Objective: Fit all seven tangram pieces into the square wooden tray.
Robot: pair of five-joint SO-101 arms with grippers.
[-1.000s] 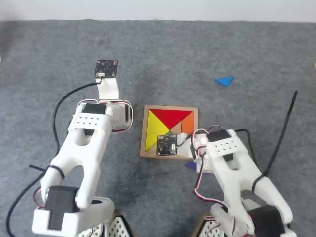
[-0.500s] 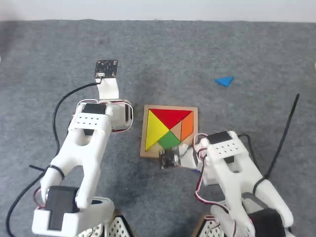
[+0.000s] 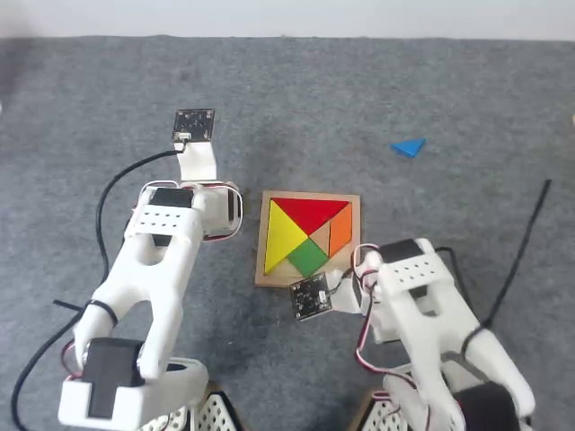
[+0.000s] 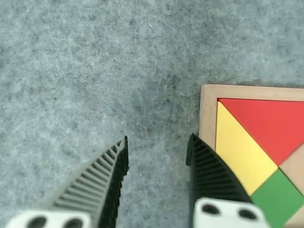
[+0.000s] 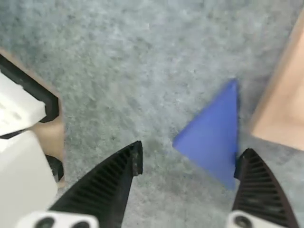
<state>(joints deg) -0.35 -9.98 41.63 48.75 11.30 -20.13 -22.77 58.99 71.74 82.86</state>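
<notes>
The square wooden tray (image 3: 264, 241) lies mid-table holding a red triangle (image 3: 310, 214), a yellow triangle (image 3: 283, 235), a green piece (image 3: 308, 258) and an orange piece (image 3: 340, 235). My right gripper (image 5: 192, 151) is open just off the tray's near right corner. A dark blue triangle (image 5: 213, 137) lies flat on the mat between its fingers, closer to one of them. A light blue triangle (image 3: 409, 147) sits far off at the back right. My left gripper (image 4: 158, 141) is open and empty over the mat beside the tray's left edge (image 4: 208, 114).
The grey mat (image 3: 431, 81) covers the table. The left arm (image 3: 157, 260) stands left of the tray, the right arm (image 3: 418, 287) at its near right. A black cable (image 3: 517, 242) runs along the right side.
The right arm has drawn back from over the tray's near edge toward the front, uncovering the green piece. The left arm has kept still.
</notes>
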